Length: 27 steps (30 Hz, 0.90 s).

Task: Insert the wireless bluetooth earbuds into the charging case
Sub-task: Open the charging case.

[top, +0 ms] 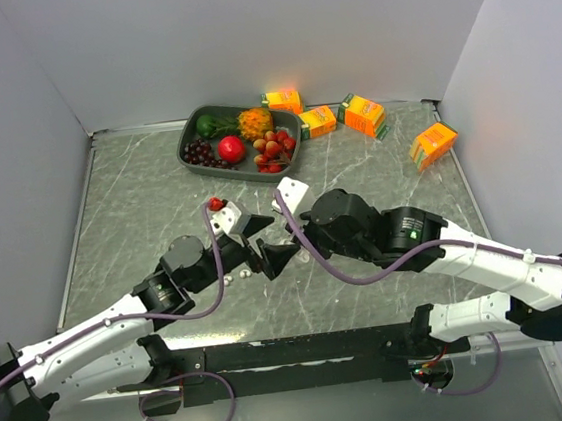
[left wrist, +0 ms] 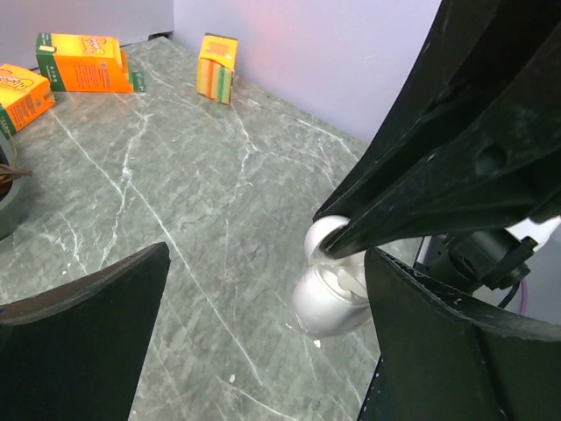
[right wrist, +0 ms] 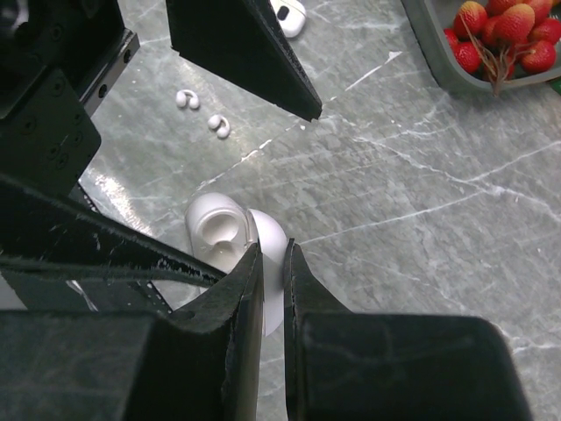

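Note:
A white charging case [right wrist: 217, 230] is held open above the marble table, its empty wells showing. My right gripper [right wrist: 272, 253] is shut on the case's raised lid [right wrist: 279, 241], pinching it edge-on. In the left wrist view the same case [left wrist: 331, 303] sits just inside my left gripper's right finger [left wrist: 438, 351]. My left gripper [left wrist: 263, 342] is open wide, with nothing between its fingers. Two small white earbuds [right wrist: 186, 99] [right wrist: 218, 126] lie loose on the table beyond the case. In the top view both grippers [top: 264, 242] meet at mid-table and hide the case.
A second white case [right wrist: 289, 13] lies farther off. A dark dish [top: 189, 135] of fruit stands at the back. Several orange cartons [top: 363, 114] lie at the back right. A small red object [top: 216, 203] lies near the left gripper.

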Tool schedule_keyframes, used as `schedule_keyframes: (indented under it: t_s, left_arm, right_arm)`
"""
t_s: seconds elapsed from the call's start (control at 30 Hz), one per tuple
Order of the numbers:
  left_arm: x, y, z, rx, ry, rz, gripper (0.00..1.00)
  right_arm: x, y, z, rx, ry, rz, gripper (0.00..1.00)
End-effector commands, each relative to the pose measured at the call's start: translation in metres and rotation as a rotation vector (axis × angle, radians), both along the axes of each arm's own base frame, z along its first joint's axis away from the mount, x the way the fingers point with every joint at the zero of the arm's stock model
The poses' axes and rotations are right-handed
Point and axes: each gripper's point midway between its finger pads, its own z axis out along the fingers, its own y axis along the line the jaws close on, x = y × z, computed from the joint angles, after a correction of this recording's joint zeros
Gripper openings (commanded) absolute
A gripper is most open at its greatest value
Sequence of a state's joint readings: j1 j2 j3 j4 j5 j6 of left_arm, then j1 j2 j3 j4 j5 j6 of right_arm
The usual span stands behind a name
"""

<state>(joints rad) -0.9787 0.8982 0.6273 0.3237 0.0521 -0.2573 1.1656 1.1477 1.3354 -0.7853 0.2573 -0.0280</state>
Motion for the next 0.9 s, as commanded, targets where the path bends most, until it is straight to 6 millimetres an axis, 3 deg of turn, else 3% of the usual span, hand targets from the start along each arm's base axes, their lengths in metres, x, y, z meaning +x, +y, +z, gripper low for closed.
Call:
schedule_keyframes:
  t_s: [0.0, 0.27, 0.53, 0.73, 0.87]
  left_arm:
    - [-0.002, 0.005, 0.004, -0.017, -0.011, 0.003, 0.97]
    - [-0.007, 0.013, 0.008, -0.031, -0.031, 0.004, 0.99]
    - [-0.031, 0.036, 0.066, -0.213, -0.173, -0.036, 0.96]
    - [-0.057, 0.016, 0.038, -0.008, -0.251, -0.249, 0.99]
    - [-0.069, 0.011, 0.019, 0.076, -0.269, -0.341, 0.93]
  right_arm:
    - [-0.006, 0.002, 0.039, 0.113, -0.053, 0.047, 0.0]
    - [-0.008, 0.002, 0.048, 0.123, -0.063, 0.065, 0.0]
    - [-0.028, 0.016, 0.06, 0.145, -0.075, 0.246, 0.0]
    - [-0.045, 0.021, 0.061, 0.101, -0.1, 0.422, 0.0]
    - [-0.054, 0.023, 0.059, 0.068, -0.086, 0.501, 0.0]
